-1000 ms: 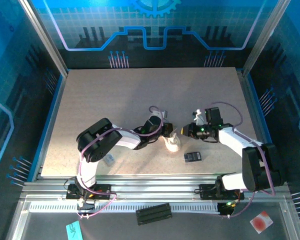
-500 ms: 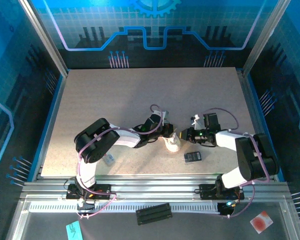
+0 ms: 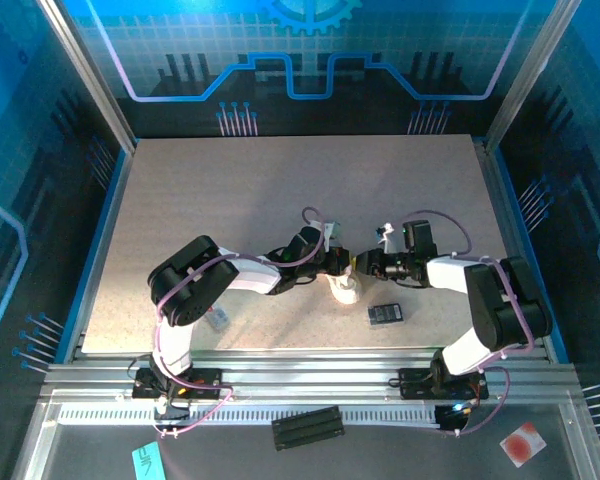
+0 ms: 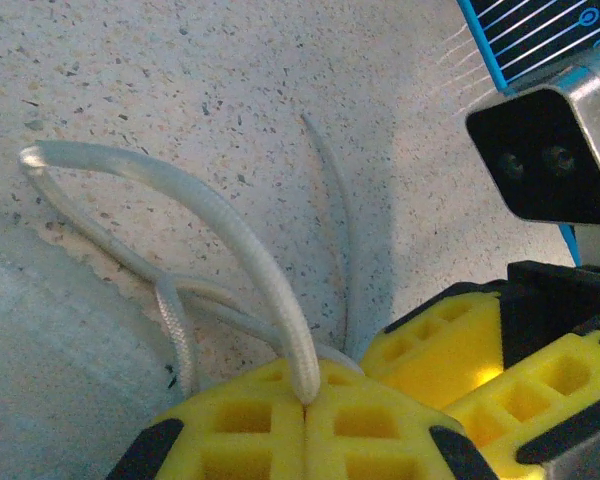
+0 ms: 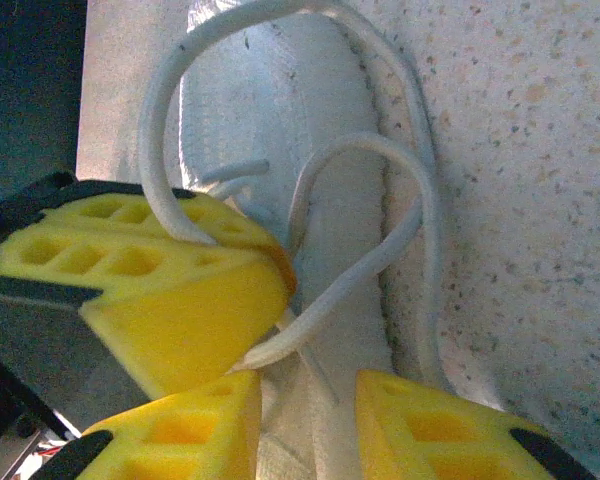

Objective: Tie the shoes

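Sneaker, small and pale, sits on the speckled table a little nearer than the middle. The left gripper and right gripper meet tip to tip at its far end. From above, neither the laces nor the stance of either pair of jaws can be made out. A small flat black rectangle lies near the shoe on its right, apart from it.

The left wrist camera supplies what the overhead misses. Its own yellow fingers are pressed together with a white lace pinched in the seam between them. The lace arches up in a loop towards the sneaker's fabric at the lower left. The right gripper's yellow fingers stand just beside, at the right.

The right wrist camera shows its own fingers apart with nothing clamped. A loose lace end lies in the gap, close to one finger. The sneaker lies directly ahead of them, running up the view, with two lace loops curving over it. The left gripper's fingers come in from the left, and one loop runs into them.
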